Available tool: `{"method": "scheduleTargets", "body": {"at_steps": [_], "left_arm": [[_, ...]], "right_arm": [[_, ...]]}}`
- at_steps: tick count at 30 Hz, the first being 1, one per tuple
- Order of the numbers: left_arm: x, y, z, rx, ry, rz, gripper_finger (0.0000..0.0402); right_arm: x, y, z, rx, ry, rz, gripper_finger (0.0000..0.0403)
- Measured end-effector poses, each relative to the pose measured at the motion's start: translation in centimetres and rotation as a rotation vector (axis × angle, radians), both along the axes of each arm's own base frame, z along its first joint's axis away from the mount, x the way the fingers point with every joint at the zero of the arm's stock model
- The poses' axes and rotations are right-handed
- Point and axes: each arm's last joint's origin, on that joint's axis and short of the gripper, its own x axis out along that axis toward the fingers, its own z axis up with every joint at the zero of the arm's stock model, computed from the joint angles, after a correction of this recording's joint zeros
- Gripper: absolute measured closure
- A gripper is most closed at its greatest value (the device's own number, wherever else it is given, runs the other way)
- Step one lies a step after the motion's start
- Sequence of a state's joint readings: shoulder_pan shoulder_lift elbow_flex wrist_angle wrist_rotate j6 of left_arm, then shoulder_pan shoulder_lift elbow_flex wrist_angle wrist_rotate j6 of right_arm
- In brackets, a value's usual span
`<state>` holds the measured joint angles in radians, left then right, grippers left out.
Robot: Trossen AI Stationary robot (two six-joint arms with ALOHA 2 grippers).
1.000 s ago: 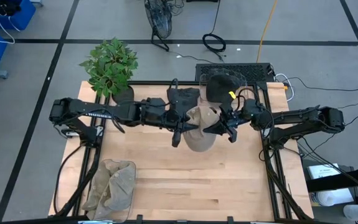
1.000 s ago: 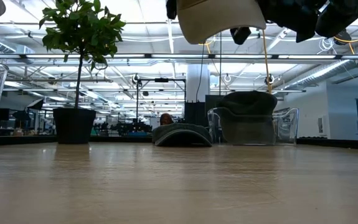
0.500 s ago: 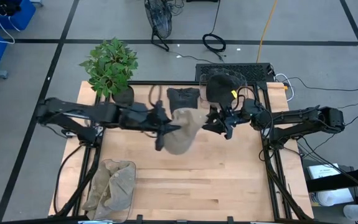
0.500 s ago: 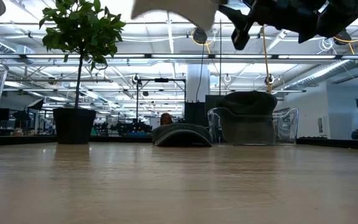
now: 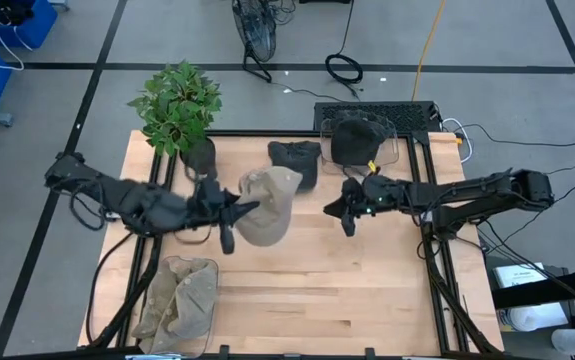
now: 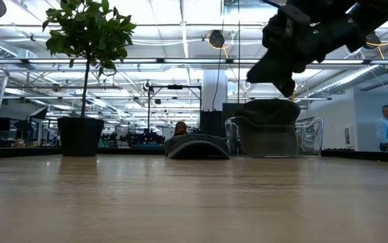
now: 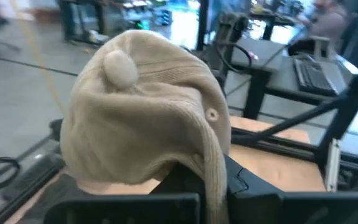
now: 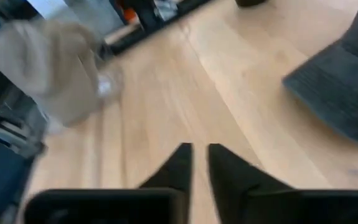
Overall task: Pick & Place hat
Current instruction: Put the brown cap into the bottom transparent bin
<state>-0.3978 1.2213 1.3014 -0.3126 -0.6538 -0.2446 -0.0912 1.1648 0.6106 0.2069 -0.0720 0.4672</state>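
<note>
My left gripper (image 5: 229, 214) is shut on a tan knit hat (image 5: 267, 205), held above the table left of centre. The hat fills the left wrist view (image 7: 144, 115). My right gripper (image 5: 345, 212) is right of centre, apart from the tan hat, shut and empty; it also shows in the low view (image 6: 281, 67) and in its own wrist view (image 8: 198, 163). A dark hat (image 5: 295, 160) lies flat on the table at the far middle. Another dark hat (image 5: 357, 140) sits in a clear container at the far right. My left gripper pinches the tan hat's rim edge (image 7: 212, 165) between its two fingers. The fingers come roughly level from the table's left. The hat is lifted clear of the table, its crown and top button (image 7: 119, 67) pointing away from the gripper.
A potted plant (image 5: 179, 105) stands at the far left corner. A clear bin (image 5: 179, 295) with tan hats stands at the near left. Bare wood lies in the table's middle and near right (image 5: 367, 290). A person (image 6: 385, 128) shows in the room behind.
My left gripper has carried the tan hat from the table's middle toward the left and slightly near edge, away from my right gripper. The hat has left the low view. My right gripper has moved a little toward the near edge, dropped lower and tipped downward.
</note>
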Motion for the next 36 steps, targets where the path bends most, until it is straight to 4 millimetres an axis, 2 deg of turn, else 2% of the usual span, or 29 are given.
{"method": "scheduleTargets", "body": {"at_steps": [2,6,10,17,21,26,29,36], "left_arm": [[0.1,-1.3,-0.2,-0.004,-0.031,0.073,0.0398],[0.8,-4.4,-0.8,-0.014,-0.108,0.197,0.0399],[2.3,-7.8,-0.7,0.02,-0.128,0.308,0.0399],[4.4,-14.4,2.6,0.148,-0.127,0.526,0.0399],[5.7,-17.6,2.9,0.184,-0.108,0.505,0.0399],[7.4,-19.5,2.1,0.18,-0.11,0.501,0.0399],[7.2,-21.0,0.9,0.196,-0.102,0.473,0.0399],[4.6,-23.7,-0.2,0.236,-0.087,0.383,0.0399]], "right_arm": [[-0.1,0.6,-0.3,-0.049,0.036,0.009,0.0391],[-0.2,1.3,-0.5,-0.115,0.069,0.021,0.0388],[-0.5,1.9,-0.4,-0.11,0.071,0.126,0.0399],[-0.7,2.4,-0.5,-0.101,0.079,0.25,0.0402],[-0.7,2.4,-0.5,-0.094,0.074,0.266,0.04],[-0.7,2.4,-0.5,-0.093,0.073,0.266,0.0399],[-0.7,2.4,-0.5,-0.086,0.073,0.263,0.0399],[-0.7,2.4,-0.4,-0.045,0.068,0.24,0.0399]]}}
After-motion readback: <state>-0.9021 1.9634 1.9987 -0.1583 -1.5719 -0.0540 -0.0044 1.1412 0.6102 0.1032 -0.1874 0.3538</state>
